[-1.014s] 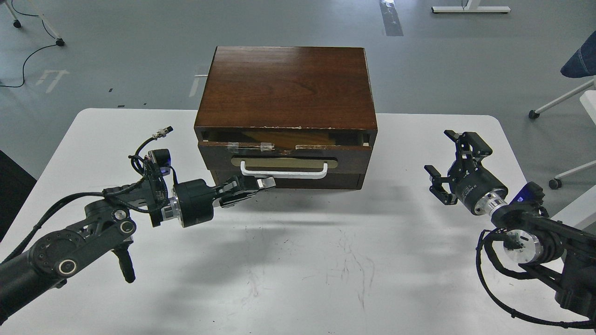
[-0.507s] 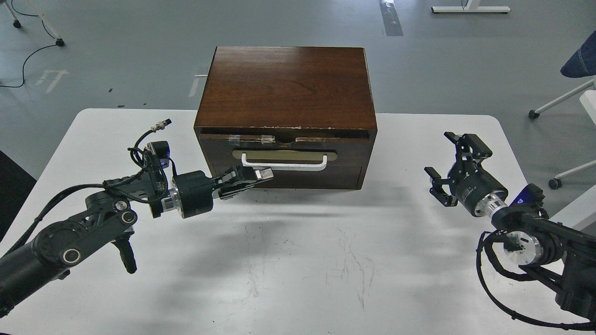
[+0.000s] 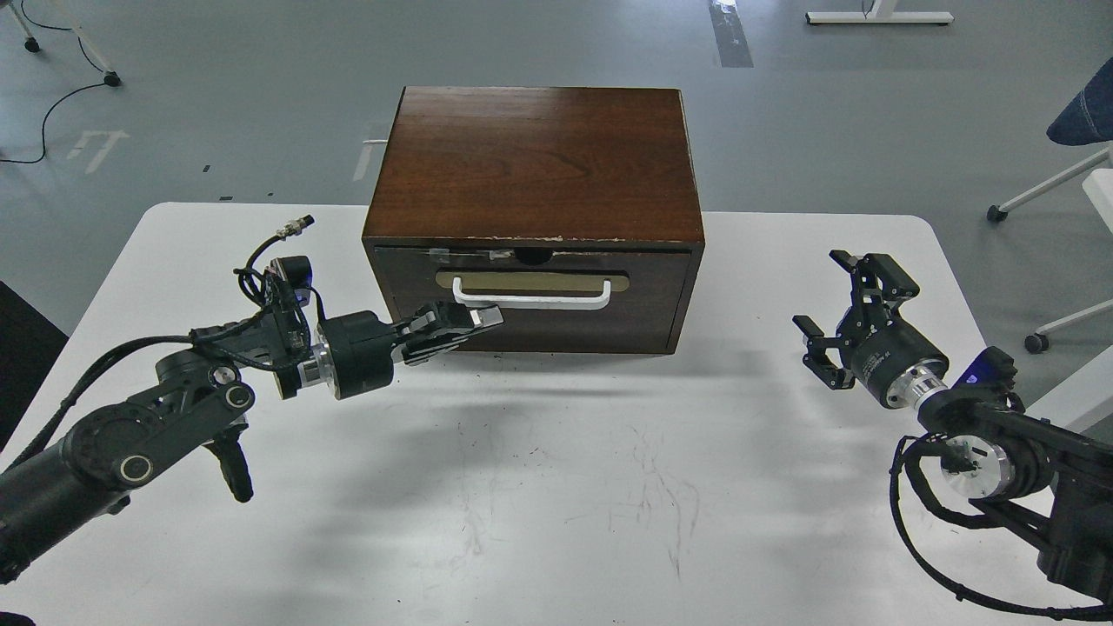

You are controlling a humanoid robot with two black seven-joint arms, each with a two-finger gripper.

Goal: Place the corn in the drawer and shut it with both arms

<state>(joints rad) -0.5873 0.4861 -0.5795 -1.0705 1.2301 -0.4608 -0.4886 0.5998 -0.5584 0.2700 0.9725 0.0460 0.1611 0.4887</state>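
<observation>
The drawer [image 3: 530, 291] sits pushed into the dark wooden cabinet [image 3: 535, 161], its front level with the cabinet's face and only a thin dark gap showing under the chipped top edge. Bits of tape cling to that edge near the left. The white bar handle [image 3: 530, 301] lies across a tan oval plate on the drawer front. The corn is not visible anywhere — with the drawer in, nothing of the inside shows.

The left gripper [image 3: 474, 323] is at the lower left part of the drawer front, just under the left end of the handle, its fingers drawn together with nothing between them. Its tip appears to touch the wood, though contact cannot be made out for certain. The left arm [image 3: 130, 443] runs in low from the left edge, with cables looped at the wrist.

The right gripper [image 3: 839, 309] hangs well apart from the cabinet, over the right side of the white table [image 3: 556, 487], with its fingers spread wide and empty. The right arm [image 3: 1000, 435] comes in from the lower right corner.

The tabletop in front of the cabinet carries faint scuff marks. Beyond it lies a grey floor.
</observation>
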